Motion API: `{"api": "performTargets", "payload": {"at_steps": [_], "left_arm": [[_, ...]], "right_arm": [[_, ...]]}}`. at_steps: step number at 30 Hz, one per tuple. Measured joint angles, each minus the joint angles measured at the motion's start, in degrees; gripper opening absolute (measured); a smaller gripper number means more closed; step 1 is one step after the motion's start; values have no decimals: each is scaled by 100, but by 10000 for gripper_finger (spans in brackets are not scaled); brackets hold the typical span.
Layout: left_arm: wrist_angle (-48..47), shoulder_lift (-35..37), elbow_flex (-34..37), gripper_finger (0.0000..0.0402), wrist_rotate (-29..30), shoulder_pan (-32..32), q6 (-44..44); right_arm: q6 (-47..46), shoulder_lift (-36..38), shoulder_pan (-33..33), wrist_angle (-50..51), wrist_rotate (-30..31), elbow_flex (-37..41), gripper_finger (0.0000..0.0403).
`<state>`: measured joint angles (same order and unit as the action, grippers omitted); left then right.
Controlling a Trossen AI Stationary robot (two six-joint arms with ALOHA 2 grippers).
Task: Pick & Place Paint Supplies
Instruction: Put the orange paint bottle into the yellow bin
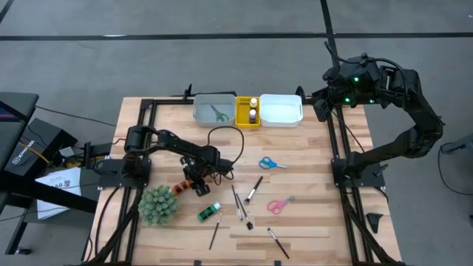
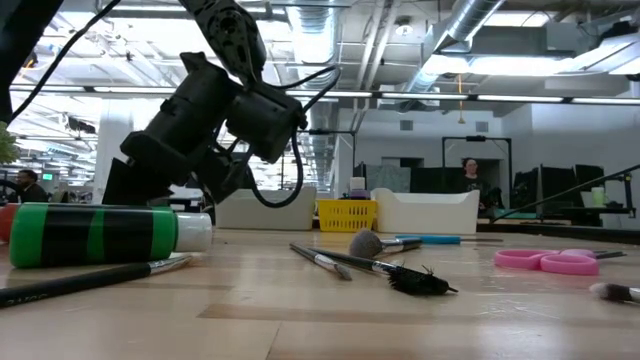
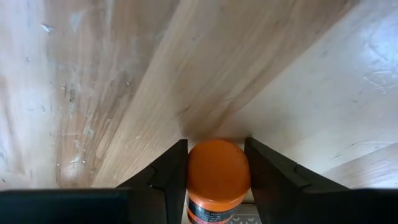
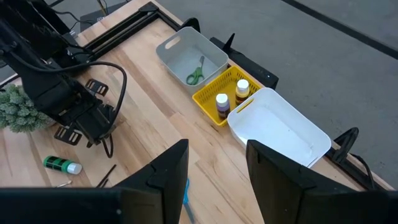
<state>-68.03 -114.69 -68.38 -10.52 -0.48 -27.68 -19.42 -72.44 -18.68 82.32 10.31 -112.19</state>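
Nearest the front edge of the pale, grained wooden table (image 1: 295, 177) lie thin dark-handled brushes (image 1: 278, 242), one bristly head splayed black in the low view, beside a green paint bottle (image 1: 209, 213) lying on its side, a smooth cylinder with dark bands and a white cap. Pink-handled scissors (image 1: 280, 204) rest flat a little to the right, with the spiky green plant ball (image 1: 158, 205) on the opposite side. Just past the ball, the left gripper (image 1: 189, 186) is down at the tabletop, its two flat dark fingers clamped on either side of the orange paint bottle (image 3: 218, 177), whose rounded glossy base fills the gap between them. Farther in, blue-handled scissors (image 1: 271, 163) lie alone on bare wood. At the far edge stand three trays touching in a row: a grey tray (image 1: 200, 111) holding green-handled scissors (image 1: 219, 114), a yellow lattice basket (image 1: 243, 118) with two upright small bottles (image 4: 222, 104), and a smooth white tray (image 1: 295, 114). The right gripper (image 4: 214, 168) hangs high off the far right corner, fingers apart and holding nothing.
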Motion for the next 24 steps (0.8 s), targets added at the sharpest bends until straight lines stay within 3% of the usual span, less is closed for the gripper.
{"api": "performTargets", "payload": {"at_steps": [6,12,19,24], "left_arm": [[81,233,-4,137,277,206,-85],[494,1026,-2,137,515,687,-501],[1943,2446,-2,137,742,1478,-1496],[3663,3374,0,137,1180,1904,-2267]], "right_arm": [[19,0,-20,0,2,-1,158],[35,0,-20,-4,4,1,158],[9,-1,-20,-44,19,-1,158],[20,0,-8,-265,25,1,158]]}}
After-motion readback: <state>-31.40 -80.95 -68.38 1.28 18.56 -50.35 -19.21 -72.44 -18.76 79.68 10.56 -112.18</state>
